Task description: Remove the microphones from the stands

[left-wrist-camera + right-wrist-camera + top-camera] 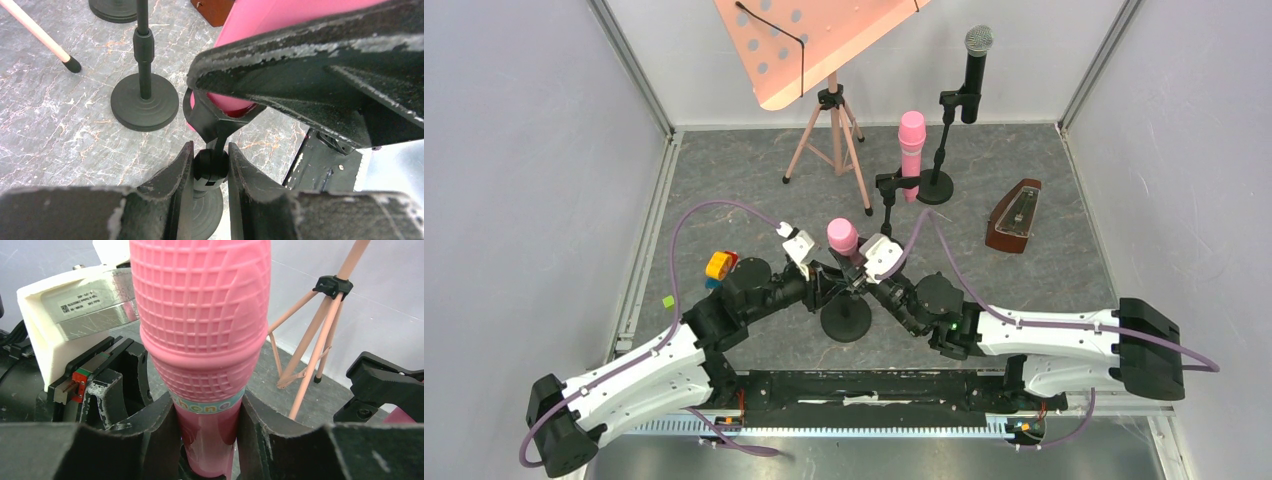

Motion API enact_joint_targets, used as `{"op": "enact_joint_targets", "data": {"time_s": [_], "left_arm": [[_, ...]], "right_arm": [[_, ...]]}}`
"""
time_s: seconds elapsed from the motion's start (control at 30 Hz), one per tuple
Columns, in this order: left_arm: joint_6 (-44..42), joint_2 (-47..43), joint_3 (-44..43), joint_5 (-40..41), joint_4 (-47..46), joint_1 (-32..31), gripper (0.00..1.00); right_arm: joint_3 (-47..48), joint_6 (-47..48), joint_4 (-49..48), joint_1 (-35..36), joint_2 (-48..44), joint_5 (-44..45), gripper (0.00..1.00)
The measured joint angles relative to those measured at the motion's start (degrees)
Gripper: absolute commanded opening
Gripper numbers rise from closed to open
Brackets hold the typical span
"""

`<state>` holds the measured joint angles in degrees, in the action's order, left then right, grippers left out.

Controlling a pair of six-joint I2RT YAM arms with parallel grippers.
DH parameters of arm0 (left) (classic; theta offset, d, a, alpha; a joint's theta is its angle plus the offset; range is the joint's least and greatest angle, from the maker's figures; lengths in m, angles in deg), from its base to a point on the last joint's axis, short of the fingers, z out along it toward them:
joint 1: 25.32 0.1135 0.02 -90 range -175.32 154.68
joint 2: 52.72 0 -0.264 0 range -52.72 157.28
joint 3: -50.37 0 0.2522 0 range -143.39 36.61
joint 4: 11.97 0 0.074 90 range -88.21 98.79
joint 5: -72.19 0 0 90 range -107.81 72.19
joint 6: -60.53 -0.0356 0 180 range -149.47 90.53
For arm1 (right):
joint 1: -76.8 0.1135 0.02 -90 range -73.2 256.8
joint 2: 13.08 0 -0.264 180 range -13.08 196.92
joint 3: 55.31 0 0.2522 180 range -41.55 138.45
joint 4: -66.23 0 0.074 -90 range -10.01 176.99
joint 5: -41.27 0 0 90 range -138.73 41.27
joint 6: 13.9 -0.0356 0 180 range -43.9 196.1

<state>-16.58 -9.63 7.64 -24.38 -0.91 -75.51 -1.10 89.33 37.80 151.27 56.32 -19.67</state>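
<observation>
A pink toy microphone [842,236] [202,335] stands in the clip of a short black stand [846,318] at the table's near middle. My right gripper [861,262] [206,432] is shut on the microphone's smooth pink body just under its ribbed head. My left gripper [836,277] [210,167] is shut on the stand's black stem knob [211,166] right below the clip [212,117]. The microphone's lower end [235,102] still sits inside that clip. The stand's round base [207,212] shows under my left fingers.
A second pink microphone [911,150] on its stand and a black microphone [975,72] on a taller stand are behind. A pink music stand [829,120] is at the back, a wooden metronome [1016,216] to the right, small coloured items [719,265] to the left.
</observation>
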Motion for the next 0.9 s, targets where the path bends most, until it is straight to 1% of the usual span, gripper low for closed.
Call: {"op": "enact_joint_targets", "data": {"time_s": [0.37,0.57,0.73,0.9], "left_arm": [[-0.17,0.48,-0.09,0.00,0.02,-0.20,0.02],[-0.17,2.05,1.92,-0.50,-1.11,-0.31,0.02],[-0.13,1.51,3.34,-0.17,-3.26,-0.28,0.02],[-0.11,1.51,3.61,0.07,-3.80,-0.31,0.02]], "right_arm": [[-1.20,-0.81,-1.38,0.55,-1.42,1.92,0.00],[-5.31,-3.21,-5.14,0.59,-0.81,2.91,0.00],[-5.44,-3.50,-7.72,0.63,0.46,4.04,0.00],[-4.59,-2.64,-6.54,0.63,0.57,3.91,0.00]]}}
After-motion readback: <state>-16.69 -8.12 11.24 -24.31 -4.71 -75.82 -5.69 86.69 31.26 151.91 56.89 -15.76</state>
